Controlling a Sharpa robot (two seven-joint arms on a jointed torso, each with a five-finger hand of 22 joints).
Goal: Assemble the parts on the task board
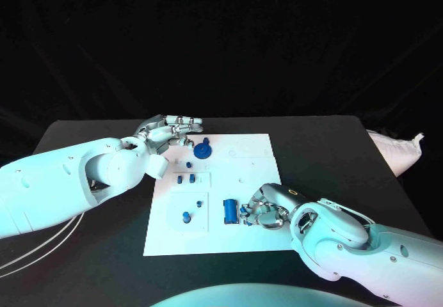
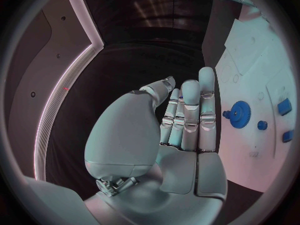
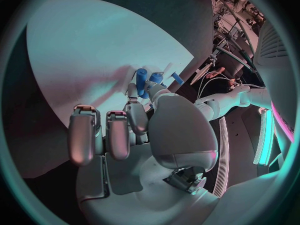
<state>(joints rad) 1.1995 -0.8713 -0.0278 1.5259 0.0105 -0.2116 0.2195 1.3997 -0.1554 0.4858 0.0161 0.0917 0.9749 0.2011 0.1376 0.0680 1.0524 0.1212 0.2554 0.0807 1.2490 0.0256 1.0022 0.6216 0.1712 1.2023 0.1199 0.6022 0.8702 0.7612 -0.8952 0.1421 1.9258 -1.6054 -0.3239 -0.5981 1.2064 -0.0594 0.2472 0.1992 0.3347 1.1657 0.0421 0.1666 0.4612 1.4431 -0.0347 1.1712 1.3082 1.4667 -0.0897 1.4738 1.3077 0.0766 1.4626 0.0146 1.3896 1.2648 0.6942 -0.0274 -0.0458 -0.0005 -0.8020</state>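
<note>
Right hand [image 1: 265, 208] is working at the near edge of the board [image 1: 249, 173], fingers curling around a small blue part [image 3: 142, 80] right beside the blue cylinder [image 1: 230, 211]; I am reading this as a pinch grasp, though the contact is partly hidden. Left hand [image 1: 169, 131] is hovering at the far left corner of the board, fingers held together and nearly straight, grasping nothing. Gear [image 1: 203, 150] is lying just beside it; two small blocks [image 1: 185, 179] are sitting mid-board.

Risks, as judged: the pinch is looking shallow, so the part could be slipping or tipping on lift; the fingers are crowding the cylinder and may be nudging it off its place; the left hand, if lowered, could be knocking the gear.

No brand, label or writing is legible
</note>
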